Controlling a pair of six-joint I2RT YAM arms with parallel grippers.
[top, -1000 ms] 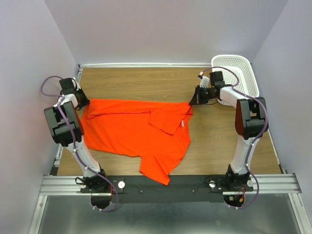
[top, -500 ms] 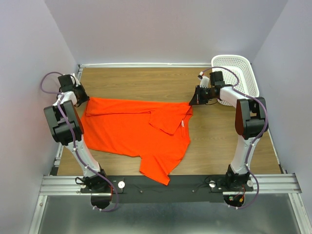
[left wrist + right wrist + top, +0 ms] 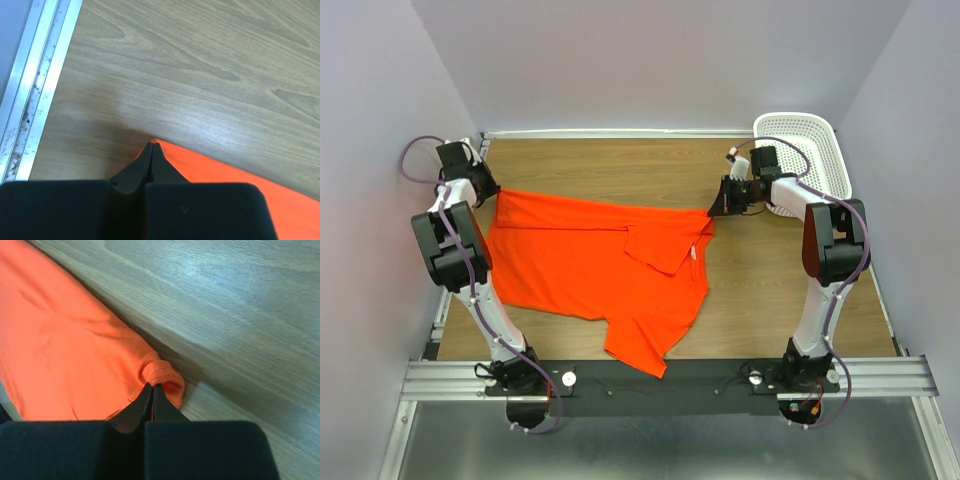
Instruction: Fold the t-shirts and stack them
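Pale purple walls [image 3: 670, 60] stand around a brown wooden table [image 3: 770, 290], where a bright orange short-sleeved cotton t-shirt [image 3: 580, 262] lies spread flat from the middle out toward 9 o'clock. The left gripper [image 3: 492, 190] is squeezed tight on the shirt's corner at 10 o'clock, and the right gripper [image 3: 713, 210] is squeezed tight on its edge at 1 o'clock. A white plastic basket with little holes [image 3: 810, 140] sits at 2 o'clock, apart from the shirt.

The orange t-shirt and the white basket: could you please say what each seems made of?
The orange t-shirt looks like soft matte cloth, probably cotton: it creases and drapes. The white basket looks like rigid moulded plastic: perforated walls.
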